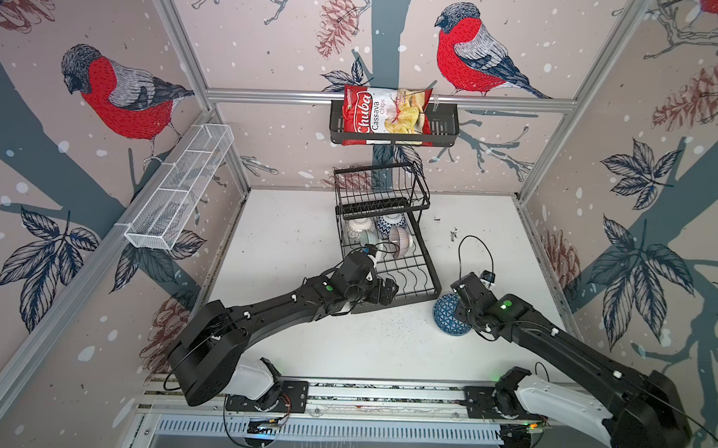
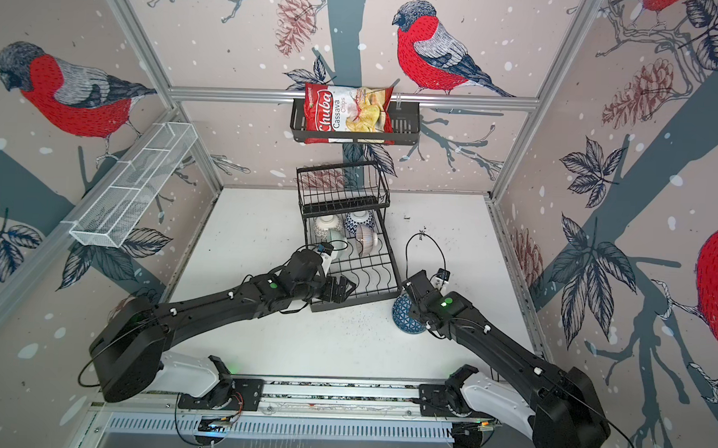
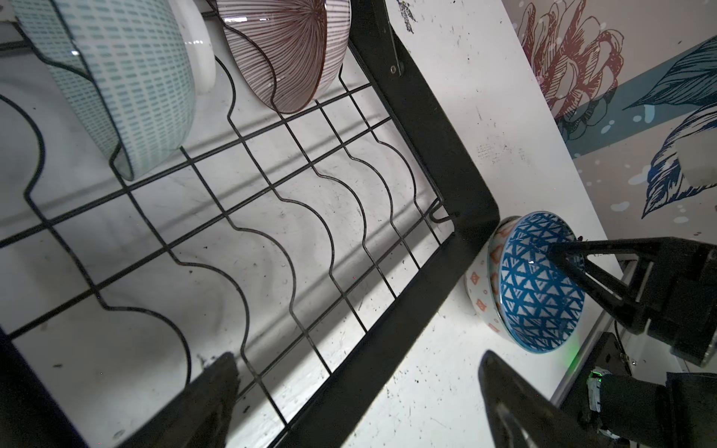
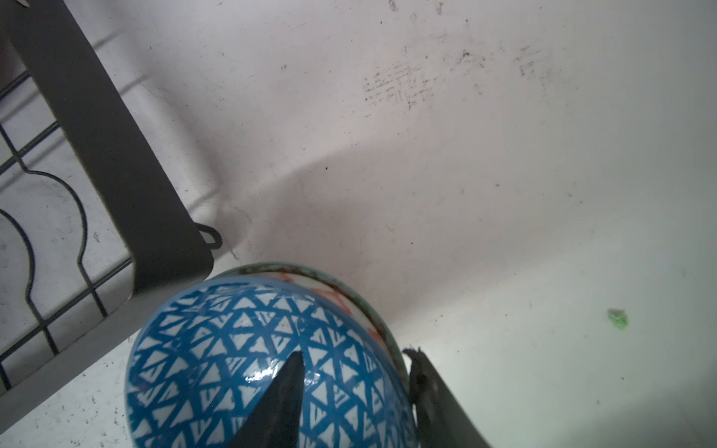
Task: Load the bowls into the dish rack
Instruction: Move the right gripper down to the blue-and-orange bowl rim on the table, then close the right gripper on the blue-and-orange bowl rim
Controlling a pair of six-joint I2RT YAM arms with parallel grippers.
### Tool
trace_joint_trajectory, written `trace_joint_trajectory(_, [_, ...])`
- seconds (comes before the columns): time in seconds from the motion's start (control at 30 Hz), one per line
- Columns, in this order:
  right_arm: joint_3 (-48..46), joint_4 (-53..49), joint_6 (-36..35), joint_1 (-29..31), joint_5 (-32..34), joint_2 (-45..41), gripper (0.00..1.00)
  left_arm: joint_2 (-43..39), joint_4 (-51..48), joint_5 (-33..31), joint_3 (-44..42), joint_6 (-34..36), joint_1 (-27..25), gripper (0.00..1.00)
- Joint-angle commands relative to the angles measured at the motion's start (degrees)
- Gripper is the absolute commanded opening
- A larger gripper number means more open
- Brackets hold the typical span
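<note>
A blue triangle bowl (image 1: 446, 317) (image 4: 240, 349) lies hollow-up against an orange-patterned bowl (image 3: 479, 287), on the table just off the near right corner of the dish rack (image 1: 428, 274) (image 2: 390, 278). My right gripper (image 4: 354, 353) is closing on it. One fingertip (image 4: 289, 372) is inside the blue hollow and the other sits outside the rim. In the rack's lower tier stand a pale green bowl (image 3: 135, 77), a mauve striped bowl (image 3: 287, 50), a dotted white bowl (image 1: 356, 229) and a navy bowl (image 1: 386, 225). My left gripper (image 3: 359, 357) (image 1: 387, 293) hangs open over the rack's near edge, holding nothing.
A black basket (image 1: 444, 133) holding a chip bag (image 1: 383, 116) hangs on the back rail. A white mesh trough (image 1: 175, 192) is fixed to the left wall. A loose black cable (image 1: 474, 255) loops over the table behind the right wrist. The rack's raised upper tier (image 1: 381, 188) stands at its far end.
</note>
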Motion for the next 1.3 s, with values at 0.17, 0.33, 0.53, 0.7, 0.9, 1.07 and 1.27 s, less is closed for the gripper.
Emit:
trace_joint_trajectory(0.17, [-0.36,1.62,0.48,0.11,2.21,0.31,0.35,-0.21,1.40,-0.84,-0.03,0.97,-0.10,0.96])
trace_joint_trajectory(0.33, [-0.89,1.66,0.55,0.10,2.35,0.44,0.30,0.02,1.40,-0.74,0.13,1.05,-0.08,0.96])
trace_joint_trajectory(0.53, [-1.40,1.93,0.80,0.10,1.78,0.85,0.25,0.02,1.49,-0.75,0.10,1.18,-0.10,0.96])
trace_joint_trajectory(0.7, [-1.18,1.70,0.93,0.11,2.00,0.84,0.20,0.02,1.52,-0.79,0.10,1.39,-0.10,0.96])
trace_joint_trajectory(0.9, [-0.80,1.28,0.99,0.19,2.31,0.72,0.17,0.19,1.47,-0.99,0.34,1.58,-0.10,0.96])
trace_joint_trajectory(1.07, [-0.54,0.98,0.99,0.28,2.43,0.14,0.11,0.32,1.37,-1.88,0.56,1.61,-0.01,0.96])
trace_joint_trajectory(1.27, [0.07,0.47,0.90,0.72,2.82,-0.62,0.01,0.19,-1.25,-3.76,2.11,0.97,0.37,0.96])
